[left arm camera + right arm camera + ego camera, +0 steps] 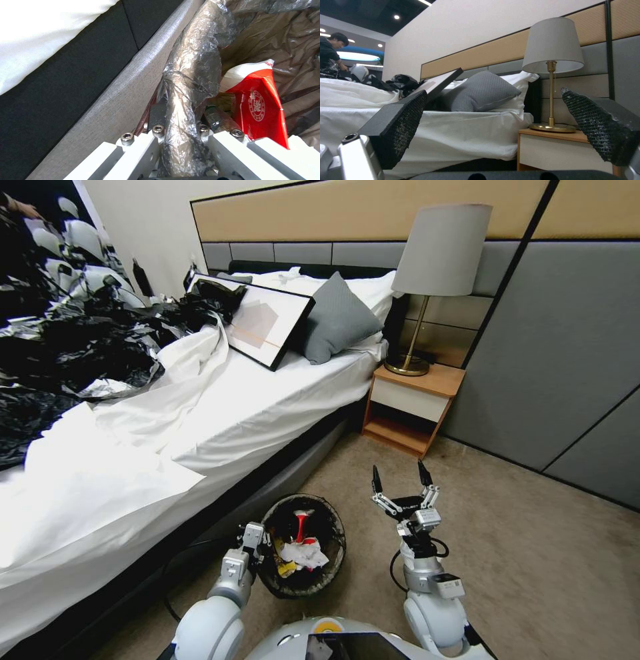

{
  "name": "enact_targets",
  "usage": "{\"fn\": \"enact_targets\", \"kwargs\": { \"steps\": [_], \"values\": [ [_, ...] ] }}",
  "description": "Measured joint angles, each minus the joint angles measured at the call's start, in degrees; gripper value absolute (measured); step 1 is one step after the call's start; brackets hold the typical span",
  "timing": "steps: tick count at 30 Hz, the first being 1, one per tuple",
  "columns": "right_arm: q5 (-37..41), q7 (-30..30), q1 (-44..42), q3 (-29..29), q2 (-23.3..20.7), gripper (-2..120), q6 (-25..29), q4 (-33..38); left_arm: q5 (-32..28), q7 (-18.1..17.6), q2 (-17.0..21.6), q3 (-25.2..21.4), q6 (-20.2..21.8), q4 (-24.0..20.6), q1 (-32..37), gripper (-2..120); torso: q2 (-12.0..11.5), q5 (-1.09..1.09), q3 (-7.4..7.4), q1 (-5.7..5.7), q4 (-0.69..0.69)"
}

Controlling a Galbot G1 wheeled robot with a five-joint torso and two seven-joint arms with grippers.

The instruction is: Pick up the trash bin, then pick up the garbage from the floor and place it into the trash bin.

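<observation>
The trash bin (333, 573), round and lined with a dark bag, hangs beside the bed, held at its near-left rim by my left gripper (261, 545). In the left wrist view that gripper (181, 120) is shut on the bag-covered rim (191, 75). Inside the bin lies garbage (303, 550): a red wrapper (261, 105), crumpled white paper and a yellow scrap. My right gripper (401, 480) is raised to the right of the bin, pointing toward the nightstand, open and empty, its textured pads (403, 120) wide apart.
A bed (200, 407) with white sheets, a grey pillow (337, 320) and a framed picture (263, 323) runs along the left. A wooden nightstand (410, 407) with a lamp (437, 267) stands ahead. Beige carpet (533, 553) spreads to the right below grey wall panels.
</observation>
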Motion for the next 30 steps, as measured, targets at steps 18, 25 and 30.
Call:
{"fn": "enact_targets", "kwargs": {
  "steps": [18,25,30],
  "values": [
    [1.3,1.5,0.8,0.7,0.1,100,0.0,-1.7,-2.7,0.0,2.4,0.1,1.8,-1.4,1.2,0,0.0,0.00,0.00,0.00,0.00],
    [0.5,1.1,0.9,0.7,0.1,100,0.8,-2.8,-3.2,-0.5,2.3,0.2,1.9,-1.3,1.2,0,0.0,0.00,0.00,0.00,0.01],
    [0.1,0.7,0.8,0.7,0.2,100,1.2,-3.1,-3.6,-0.7,2.2,0.2,2.0,-1.3,1.1,0,0.0,0.00,0.00,0.00,0.00]
  ]
}}
